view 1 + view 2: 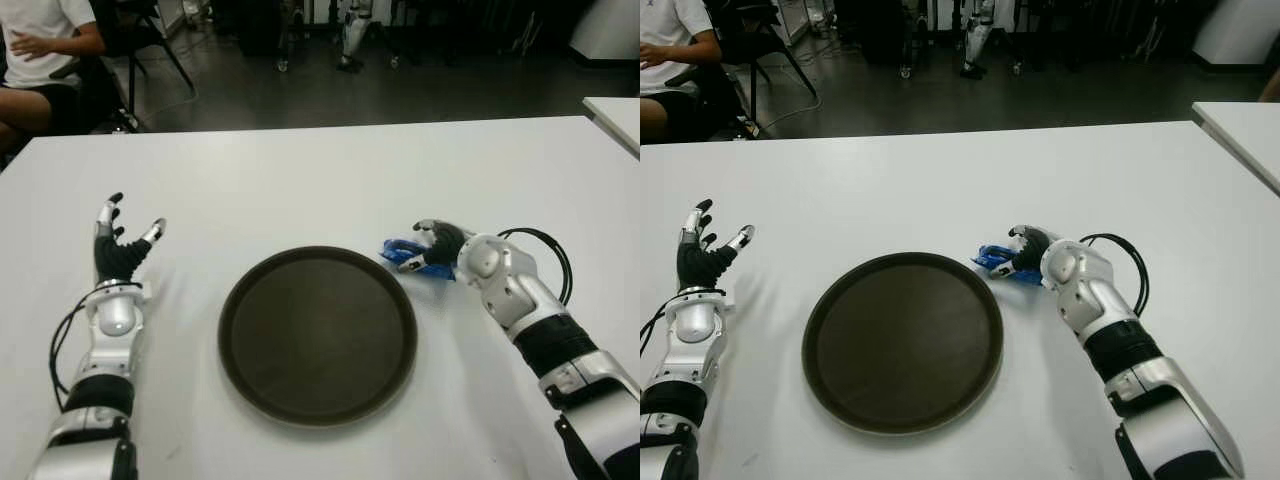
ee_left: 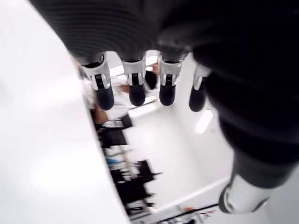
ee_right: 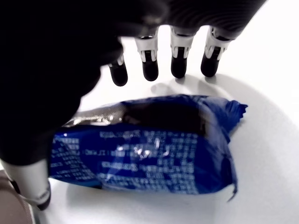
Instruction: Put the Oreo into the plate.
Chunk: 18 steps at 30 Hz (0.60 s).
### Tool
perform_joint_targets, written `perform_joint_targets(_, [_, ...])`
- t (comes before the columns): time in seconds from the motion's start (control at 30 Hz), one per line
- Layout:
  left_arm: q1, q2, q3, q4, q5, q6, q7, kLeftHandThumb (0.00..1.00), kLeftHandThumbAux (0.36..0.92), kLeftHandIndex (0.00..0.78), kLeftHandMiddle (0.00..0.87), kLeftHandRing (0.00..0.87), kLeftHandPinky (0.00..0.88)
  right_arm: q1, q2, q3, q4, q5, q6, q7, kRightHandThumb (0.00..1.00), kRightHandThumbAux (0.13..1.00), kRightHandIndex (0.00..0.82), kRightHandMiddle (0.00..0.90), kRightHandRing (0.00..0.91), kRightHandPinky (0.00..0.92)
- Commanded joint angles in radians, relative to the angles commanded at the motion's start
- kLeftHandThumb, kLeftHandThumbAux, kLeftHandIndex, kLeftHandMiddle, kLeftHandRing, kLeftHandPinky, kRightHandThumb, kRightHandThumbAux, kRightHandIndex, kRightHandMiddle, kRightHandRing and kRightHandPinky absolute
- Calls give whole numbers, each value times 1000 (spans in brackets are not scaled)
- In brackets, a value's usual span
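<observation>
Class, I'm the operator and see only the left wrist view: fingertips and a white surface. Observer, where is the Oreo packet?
Observer: The blue Oreo packet lies on the white table, just right of the dark plate, outside it.
Operator: Is the right hand holding it?
Observer: Not yet; the right hand is over it, fingers extended past the packet, not closed.
Operator: And the plate?
Observer: Nothing lies in it; the left hand shows to its left, open.
</observation>
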Motion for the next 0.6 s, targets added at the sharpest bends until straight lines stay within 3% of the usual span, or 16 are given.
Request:
perform_joint_targets(0.33, [9,0,-8,-14,14,-14,3,0,722,0,12,26,19,-6,-2,32,37,-40,-36,-35,0,676,0,0,0,0])
perform_joint_targets(0.6, [13,-4,-5,-39,7,20,-2,0,727,0,9,34,23,-11,0,40,56,-54,-53,-43,0,680,0,0,0,0])
